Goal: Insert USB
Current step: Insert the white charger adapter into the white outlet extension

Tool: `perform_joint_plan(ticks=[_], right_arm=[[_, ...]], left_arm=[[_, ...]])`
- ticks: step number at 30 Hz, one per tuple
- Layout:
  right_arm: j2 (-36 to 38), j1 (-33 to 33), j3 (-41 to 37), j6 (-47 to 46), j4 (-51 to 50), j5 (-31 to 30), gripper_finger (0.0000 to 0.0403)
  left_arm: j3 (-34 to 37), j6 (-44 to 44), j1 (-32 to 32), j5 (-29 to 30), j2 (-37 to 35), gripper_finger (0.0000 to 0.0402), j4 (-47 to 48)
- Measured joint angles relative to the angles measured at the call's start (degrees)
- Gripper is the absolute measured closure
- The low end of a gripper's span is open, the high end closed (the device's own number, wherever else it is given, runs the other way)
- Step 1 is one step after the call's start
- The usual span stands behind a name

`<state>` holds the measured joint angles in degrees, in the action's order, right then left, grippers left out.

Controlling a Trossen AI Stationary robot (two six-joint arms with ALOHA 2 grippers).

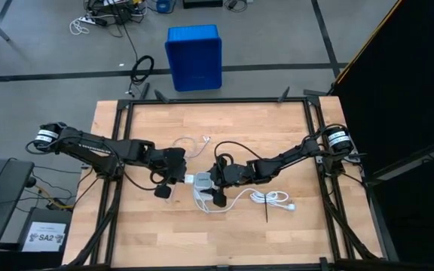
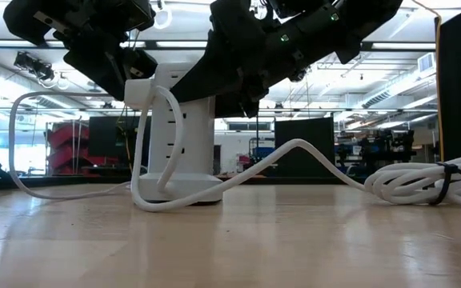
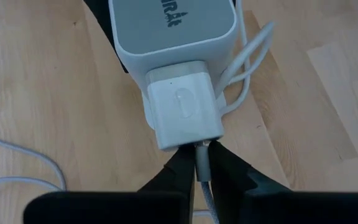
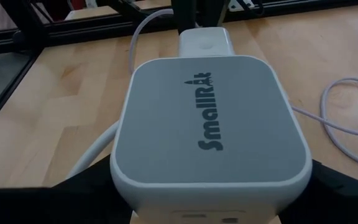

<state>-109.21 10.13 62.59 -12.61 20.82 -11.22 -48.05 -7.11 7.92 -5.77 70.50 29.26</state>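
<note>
Left claw (image 3: 202,177) clamped on the USB (image 3: 204,180) plug end, right at the bottom port of the small white charger block (image 3: 184,111); plug touching the block, seated or not: cannot tell. Charger block plugged into the side of the white SmallRig power tower (image 4: 210,121), standing upright mid-surface (image 1: 157,233). Right claw (image 4: 210,214) clamped around the tower body from the opposite side, fingers (image 4: 86,196) on both flanks. Rest of the thin USB cable trailing loose across the wood behind the left claw (image 1: 191,143). Thicker white cord (image 1: 273,199), bundled with a black tie, lying near the tower on the right arm's side, its lead running to the tower base.
</note>
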Motion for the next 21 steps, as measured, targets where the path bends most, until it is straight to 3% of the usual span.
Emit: perform_joint_plan(ticks=[5,15,21], right_arm=[[0.0,-0.02,0.0,-0.21,0.16,-0.05,0.0142],[0.0,-0.12,0.0,-1.4,0.22,-0.57,0.0142],[0.04,-0.11,0.0,-1.84,-0.47,-1.24,0.0142]], left_arm=[[0.0,-0.03,0.04,0.36,0.0,0.0345,0.13],[-0.04,1.48,0.13,0.57,0.0,0.0213,0.63],[-0.04,1.76,0.17,3.02,-1.16,0.0177,0.7]])
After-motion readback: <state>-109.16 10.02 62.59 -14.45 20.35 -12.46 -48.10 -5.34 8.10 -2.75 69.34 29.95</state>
